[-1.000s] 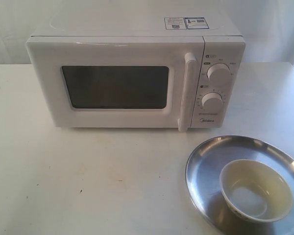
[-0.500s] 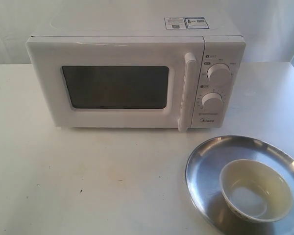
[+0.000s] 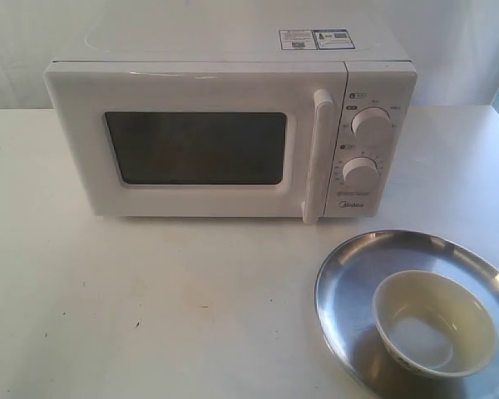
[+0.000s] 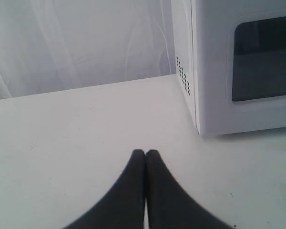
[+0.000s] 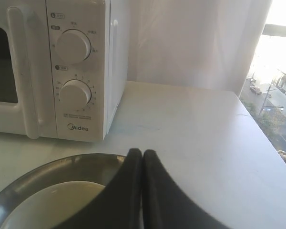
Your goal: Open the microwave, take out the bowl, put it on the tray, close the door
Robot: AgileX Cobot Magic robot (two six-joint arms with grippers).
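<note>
Nearest the exterior camera, the stainless-steel tray lies on the white table, in front of the microwave on its control-panel side. The cream ceramic bowl sits upright inside the tray, toward the side farther from the microwave. The bowl looks empty.

The right gripper is held back on the side of the tray away from the microwave. Its black fingers are pressed together with nothing between them. The left gripper is likewise clenched and empty. It is well above bare table in front of the microwave's hinge-side corner. Neither arm shows in the exterior view.

Behind the tray, the microwave door sits flush with the case, and its bar handle stands vertical beside the two white knobs. Nothing can be made out through the dark window. A pale curtain hangs behind the microwave.

From how things lie, every part of the task looks done: bowl out and on the tray, door shut. What remains, in my judgement, is a clean finish:

- Keep both arms back from the microwave.
- Raise the right gripper straight up before any sideways move, so it cannot clip the tray's rim or nudge the bowl.
- Keep the left gripper away from the door edge, so the latch is not disturbed.
</note>
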